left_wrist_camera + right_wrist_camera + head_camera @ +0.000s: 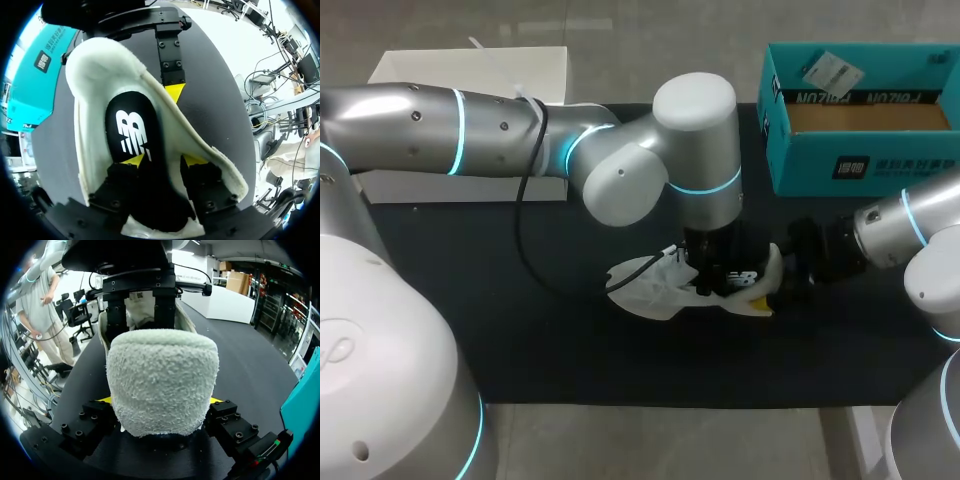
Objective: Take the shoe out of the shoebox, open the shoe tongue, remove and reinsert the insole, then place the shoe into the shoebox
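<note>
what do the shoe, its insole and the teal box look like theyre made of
Shoe: off-white fleece or terry, matte, judging by its fuzzy looped nap at heel and collar. Insole: smooth black top, perhaps fabric over foam, with a white printed mark; its core is hidden. Shoebox: cardboard, teal print outside, bare brown inside.

Left arm: reaches past the middle, wrist upright – left gripper [707, 272] points straight down.
Right arm: low, level – right gripper [160, 401] clamps the shoe [162, 375] heel between its fingers.
</note>
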### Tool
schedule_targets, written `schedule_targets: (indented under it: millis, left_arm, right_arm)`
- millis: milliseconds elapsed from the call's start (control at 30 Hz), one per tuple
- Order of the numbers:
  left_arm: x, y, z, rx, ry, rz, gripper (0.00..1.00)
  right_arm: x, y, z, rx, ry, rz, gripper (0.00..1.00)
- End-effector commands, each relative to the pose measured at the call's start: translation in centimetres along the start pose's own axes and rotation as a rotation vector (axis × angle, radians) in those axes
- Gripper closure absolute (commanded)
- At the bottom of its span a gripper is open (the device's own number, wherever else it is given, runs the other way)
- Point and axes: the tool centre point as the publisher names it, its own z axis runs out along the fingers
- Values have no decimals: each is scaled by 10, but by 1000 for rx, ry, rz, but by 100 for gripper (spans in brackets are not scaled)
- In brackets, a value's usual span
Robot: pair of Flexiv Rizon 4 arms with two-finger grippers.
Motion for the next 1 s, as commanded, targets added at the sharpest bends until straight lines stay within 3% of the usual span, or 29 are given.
schedule_targets:
  millis: [33, 367, 533, 600, 667, 1000]
  left_arm:
    - [3, -1, 24, -5, -67, -13, 56]
    - [-22, 9, 33, 37, -231, -68, 52]
    - [-28, 13, 36, 5, -303, -54, 54]
    - [-28, 15, 38, -20, -307, -49, 66]
    - [-28, 15, 40, -31, -307, -56, 100]
    - [-25, 15, 29, -25, -303, -79, 100]
  right_arm:
    - [-2, -1, 2, 3, -2, 2, 100]
    - [-2, -1, 2, 3, -2, 2, 100]
    - [-2, -1, 2, 3, -2, 2, 100]
    - [-2, -1, 2, 3, -2, 2, 100]
    - [-2, -1, 2, 3, -2, 2, 100]
    - [-2, -1, 2, 3, -2, 2, 100]
